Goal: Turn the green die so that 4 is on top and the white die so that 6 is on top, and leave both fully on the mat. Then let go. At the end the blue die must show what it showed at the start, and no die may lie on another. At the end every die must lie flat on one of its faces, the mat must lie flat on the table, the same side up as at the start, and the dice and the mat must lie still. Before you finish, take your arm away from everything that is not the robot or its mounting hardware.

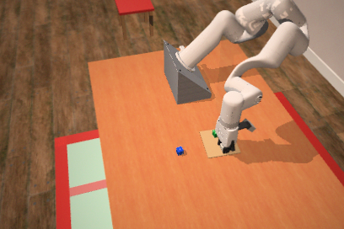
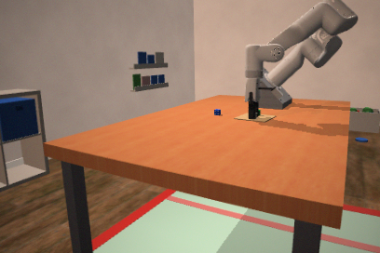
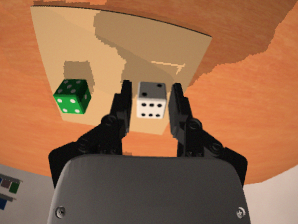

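The white die stands on the mat, with 6 on its top face and 2 on a shaded side. My gripper points down around it. The fingers are open, with a gap on each side of the die. The fingers hide the white die in the top and exterior views. The green die lies flat on the mat beside the left finger in the wrist view, 4 on top. The blue die is on the table off the mat; its pips are too small to read.
The orange table carries the mat and the grey wedge-shaped arm base behind it. The green die is close to the gripper. A red chair stands on the floor beyond the table.
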Robot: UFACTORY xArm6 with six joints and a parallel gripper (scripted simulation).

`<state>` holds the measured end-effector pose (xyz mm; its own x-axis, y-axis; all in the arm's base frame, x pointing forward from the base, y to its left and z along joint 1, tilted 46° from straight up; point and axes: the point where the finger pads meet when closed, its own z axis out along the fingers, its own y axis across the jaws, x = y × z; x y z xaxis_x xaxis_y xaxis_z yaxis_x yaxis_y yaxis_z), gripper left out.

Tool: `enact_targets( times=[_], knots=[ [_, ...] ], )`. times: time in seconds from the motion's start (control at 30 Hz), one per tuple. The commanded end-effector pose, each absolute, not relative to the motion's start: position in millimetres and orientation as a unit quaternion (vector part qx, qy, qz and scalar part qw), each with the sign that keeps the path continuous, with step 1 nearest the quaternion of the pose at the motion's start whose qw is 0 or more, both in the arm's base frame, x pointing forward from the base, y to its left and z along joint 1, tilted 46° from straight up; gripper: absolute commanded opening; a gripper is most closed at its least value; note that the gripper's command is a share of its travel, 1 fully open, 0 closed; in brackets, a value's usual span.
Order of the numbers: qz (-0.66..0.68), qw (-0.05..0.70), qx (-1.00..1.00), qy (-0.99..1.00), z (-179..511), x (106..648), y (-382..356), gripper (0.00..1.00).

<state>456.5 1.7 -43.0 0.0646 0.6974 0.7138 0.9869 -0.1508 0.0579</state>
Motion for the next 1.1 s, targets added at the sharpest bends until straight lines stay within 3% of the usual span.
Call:
enact_targets(
  times=[0.0,1.07],
  knots=[
    [-0.312,0.231,-0.692,-0.609,-42,458,1,0.42],
    [-0.312,0.231,-0.692,-0.609,20,444,-62,0.42]
  ],
)
